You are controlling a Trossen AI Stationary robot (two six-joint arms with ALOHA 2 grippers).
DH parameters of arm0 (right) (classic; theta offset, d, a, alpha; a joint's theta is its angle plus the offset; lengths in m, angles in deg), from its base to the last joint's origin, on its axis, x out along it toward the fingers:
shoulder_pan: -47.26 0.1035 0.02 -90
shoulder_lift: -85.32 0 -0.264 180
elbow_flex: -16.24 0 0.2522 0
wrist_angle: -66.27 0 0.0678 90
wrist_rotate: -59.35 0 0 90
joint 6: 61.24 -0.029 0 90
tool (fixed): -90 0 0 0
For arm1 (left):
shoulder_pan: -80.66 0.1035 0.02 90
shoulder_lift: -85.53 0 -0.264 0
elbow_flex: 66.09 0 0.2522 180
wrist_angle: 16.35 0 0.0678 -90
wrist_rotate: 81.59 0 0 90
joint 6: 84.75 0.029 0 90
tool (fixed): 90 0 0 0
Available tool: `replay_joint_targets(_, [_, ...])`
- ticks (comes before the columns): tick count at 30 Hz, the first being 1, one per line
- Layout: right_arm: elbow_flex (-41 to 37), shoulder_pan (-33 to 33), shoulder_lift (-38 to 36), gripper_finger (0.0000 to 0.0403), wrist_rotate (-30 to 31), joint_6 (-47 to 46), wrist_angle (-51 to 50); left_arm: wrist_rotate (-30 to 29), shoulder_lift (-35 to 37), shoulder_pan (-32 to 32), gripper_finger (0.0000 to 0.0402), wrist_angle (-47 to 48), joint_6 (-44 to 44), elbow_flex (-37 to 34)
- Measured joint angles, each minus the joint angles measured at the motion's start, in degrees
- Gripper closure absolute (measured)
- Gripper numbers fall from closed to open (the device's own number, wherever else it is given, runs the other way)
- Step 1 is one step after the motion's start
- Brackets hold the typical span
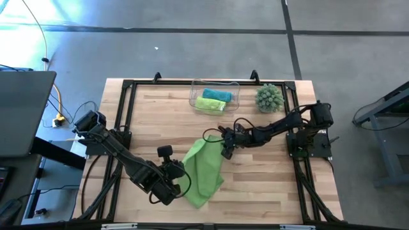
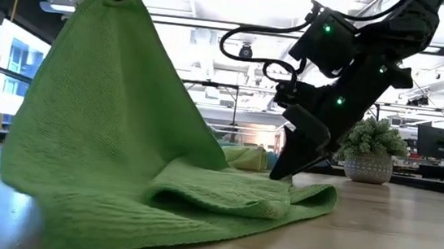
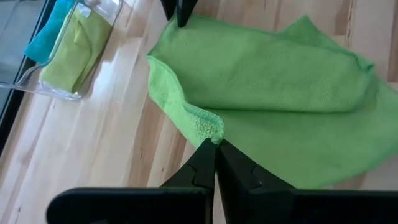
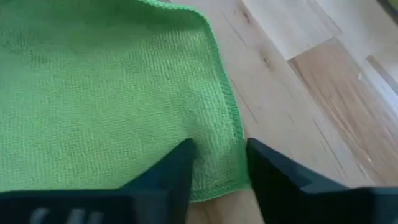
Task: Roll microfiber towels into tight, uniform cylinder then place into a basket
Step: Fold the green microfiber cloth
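a: where's the towel?

b: lime green towel (image 1: pixel 204 169) is mid-table, partly folded. my left gripper (image 3: pixel 214 144) is pinched on its hem, lifting that corner. my right gripper (image 4: pixel 217 163) is spread over the far edge. rolled teal and green ones sit in the clear basket (image 1: pixel 234 101).

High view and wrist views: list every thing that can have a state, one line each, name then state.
Loose green towel: unrolled, partly folded over, one edge lifted off the table.
Left gripper: shut on the loose green towel's edge.
Right gripper: open, fingers straddling the towel's other edge.
Basket: upright, holding two towels.
Rolled green towel: in the basket.
Teal towel: in the basket, beside the green one.
Plant ball: upright, beside the basket.
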Motion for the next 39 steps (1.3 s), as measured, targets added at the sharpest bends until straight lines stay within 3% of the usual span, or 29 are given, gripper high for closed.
replay_joint_targets(5, [0.03, 0.2, 0.07, 0.0379, -0.18, 0.25, -1.0, 0.01, 0.0, 0.0, 0.0401, 0.14, 0.0, 0.0])
replay_joint_targets(7, [0.03, 0.22, 0.09, 0.0394, -0.49, 0.67, -1.08, 0.0, 0.0, 0.0, 0.0401, 0.16, 0.18, 0.0])
replay_joint_targets(13, [-0.44, 0.34, -4.8, 0.0399, -3.17, 1.15, -4.91, -1.03, 0.25, 0.0, 0.0401, 1.87, -0.48, -0.02])
replay_joint_targets(19, [-0.37, 0.39, -15.07, 0.0401, -3.11, 2.39, -11.15, -6.66, 1.36, 0.61, 0.0401, 4.35, -6.36, 2.32])
replay_joint_targets(24, [-0.38, 0.62, -24.91, 0.0402, -2.09, 4.9, -15.11, -11.83, 2.32, 0.96, 0.0401, 6.3, -2.84, 5.98])
replay_joint_targets(33, [-0.36, 3.73, -41.76, 0.0402, 5.33, 15.3, -16.96, -15.79, 6.14, 2.21, 0.0401, 9.21, 1.53, 9.02])
replay_joint_targets(39, [-0.32, 6.16, -48.37, 0.0403, 11.55, 22.43, -17.18, -16.43, 9.47, 3.46, 0.0401, 10.13, 1.16, 8.92])
